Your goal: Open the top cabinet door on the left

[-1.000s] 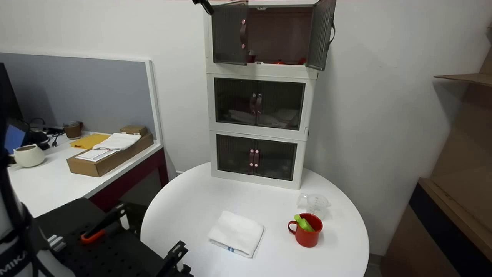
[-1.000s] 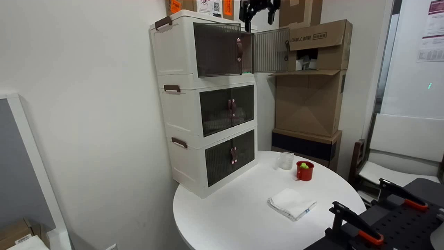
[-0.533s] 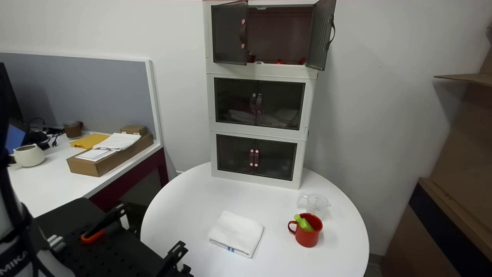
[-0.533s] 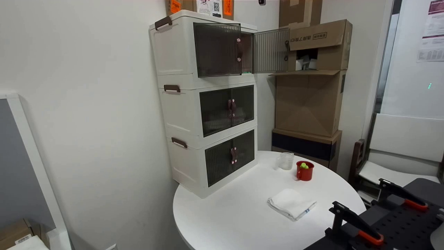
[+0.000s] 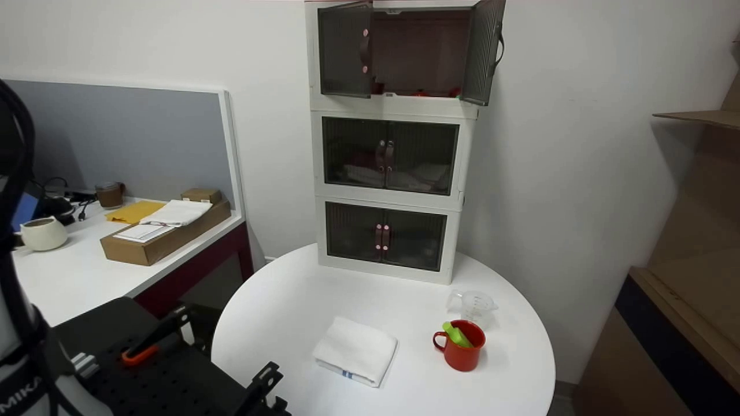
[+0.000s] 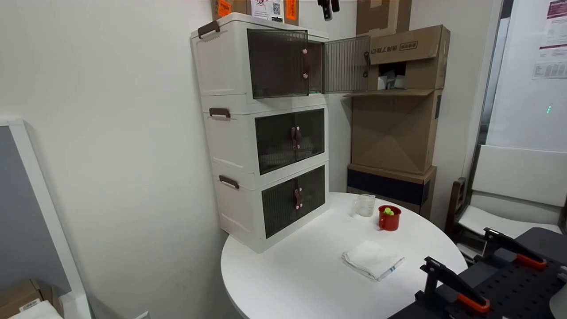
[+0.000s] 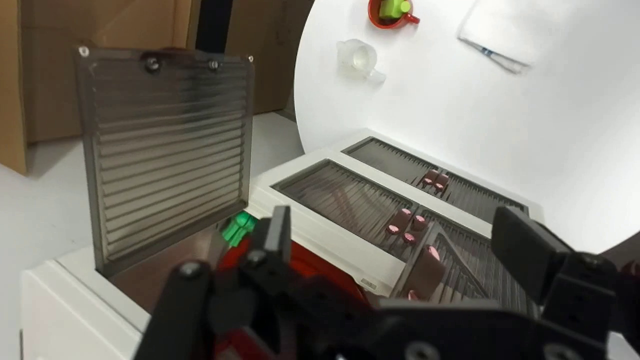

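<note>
The top cabinet door on the left is a dark tinted ribbed panel with a brown strap handle, partly swung out in both exterior views [image 5: 346, 52] [image 6: 277, 64]. In the wrist view the door [image 7: 462, 275] shows its handle between my fingers in the picture, beyond the fingertips, with its lower part hidden by the gripper. Its twin door [image 5: 484, 52] stands wide open, also in the wrist view [image 7: 170, 150]. My gripper [image 7: 400, 245] is open with nothing between its fingers. Its tips show at the top edge of an exterior view [image 6: 328, 9], above the white cabinet [image 6: 221, 66].
Red items [image 7: 320, 267] and a green item [image 7: 239, 227] sit inside the top compartment. The two lower compartments [image 5: 390, 153] are shut. A round white table [image 5: 277, 323] holds a folded towel [image 5: 355, 351], a red mug [image 5: 462, 352] and a clear measuring cup [image 5: 477, 306]. Cardboard boxes [image 6: 394, 133] stand beside the cabinet.
My gripper rose from beside the top doors up to the frame's top edge, then came slightly lower and turned. It left the view in an exterior picture. The doors stayed put.
</note>
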`<state>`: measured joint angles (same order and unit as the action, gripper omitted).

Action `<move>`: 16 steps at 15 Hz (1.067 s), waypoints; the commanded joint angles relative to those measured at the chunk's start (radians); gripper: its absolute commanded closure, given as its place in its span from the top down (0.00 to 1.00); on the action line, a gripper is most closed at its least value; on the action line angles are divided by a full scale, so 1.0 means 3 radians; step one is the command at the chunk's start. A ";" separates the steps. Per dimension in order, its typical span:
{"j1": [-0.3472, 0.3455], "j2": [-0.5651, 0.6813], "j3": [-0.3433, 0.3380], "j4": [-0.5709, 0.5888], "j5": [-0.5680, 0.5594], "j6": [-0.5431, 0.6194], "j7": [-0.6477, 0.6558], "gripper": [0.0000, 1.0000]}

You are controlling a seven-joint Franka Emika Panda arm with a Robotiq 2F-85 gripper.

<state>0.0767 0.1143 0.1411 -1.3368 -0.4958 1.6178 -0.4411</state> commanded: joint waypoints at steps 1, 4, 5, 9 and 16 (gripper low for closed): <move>0.0019 0.0593 -0.0077 0.0767 0.0024 -0.0203 -0.0813 1.00; 0.0013 0.0882 -0.0108 0.1113 0.0093 -0.0238 -0.1427 1.00; 0.0017 0.0953 -0.0111 0.1213 0.0126 -0.0273 -0.1620 1.00; 0.0049 0.1102 -0.0106 0.1467 0.0226 -0.0459 -0.2332 1.00; 0.0146 0.1226 -0.0074 0.1765 0.0528 -0.1081 -0.3224 1.00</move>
<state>0.1053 0.4393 0.1198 -0.8966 -0.3816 1.3884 -1.3062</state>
